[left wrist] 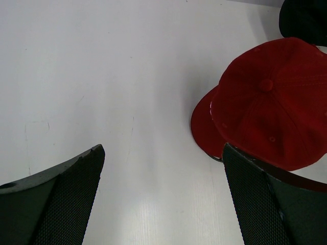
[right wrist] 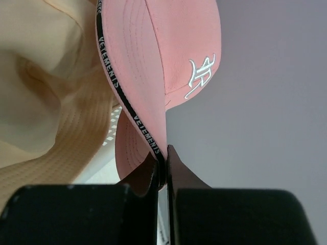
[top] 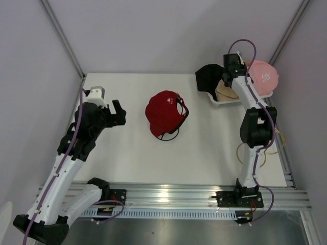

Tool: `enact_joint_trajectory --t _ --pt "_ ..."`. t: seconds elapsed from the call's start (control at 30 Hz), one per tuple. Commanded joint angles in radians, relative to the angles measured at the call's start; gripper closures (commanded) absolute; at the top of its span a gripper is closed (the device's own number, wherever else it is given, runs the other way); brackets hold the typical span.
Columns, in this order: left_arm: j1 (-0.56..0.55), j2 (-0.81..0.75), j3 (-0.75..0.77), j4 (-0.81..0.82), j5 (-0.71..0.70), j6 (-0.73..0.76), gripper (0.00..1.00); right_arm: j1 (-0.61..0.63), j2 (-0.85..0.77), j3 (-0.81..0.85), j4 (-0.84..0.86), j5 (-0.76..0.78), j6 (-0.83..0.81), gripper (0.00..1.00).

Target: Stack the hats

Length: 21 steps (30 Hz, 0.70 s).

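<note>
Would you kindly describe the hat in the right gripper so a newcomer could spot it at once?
Start at the far right corner of the white table, where a white basket holds hats. The pink cap is at its right side, pinched by the right gripper. Unlike the tan hat and black hat beside it, it bears a white embroidered logo.

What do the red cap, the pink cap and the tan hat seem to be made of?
Red cap: matte woven cloth, probably cotton; stitched panels and a covered button.
Pink cap: smooth cloth with white embroidery and a printed black band.
Tan hat: soft fabric, likely cotton; loose folds, brim stitched in rows.
</note>
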Motion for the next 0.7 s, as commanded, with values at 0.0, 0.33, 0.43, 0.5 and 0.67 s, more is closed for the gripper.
enact_joint_trajectory --t 0.0,0.33,0.43,0.5,0.67 --pt "0.01 -0.026 -0.003 0.028 0.02 0.018 0.01 0.078 -0.092 0.105 0.08 0.142 -0.206 1.0" --pt "0.01 -0.095 -0.009 0.06 0.13 -0.047 0.01 0.34 -0.244 0.346 0.048 0.213 -0.481 1.0" --pt "0.009 -0.092 0.038 0.1 0.304 -0.108 0.01 0.45 -0.273 0.39 -0.09 0.13 -0.334 1.0" --pt "0.005 -0.081 0.054 0.129 0.339 -0.16 0.0 0.496 -0.282 0.405 -0.204 0.048 -0.251 1.0" --pt "0.007 0.0 0.222 0.124 0.207 -0.317 0.01 0.59 -0.444 0.05 -0.042 0.002 -0.23 1.0"
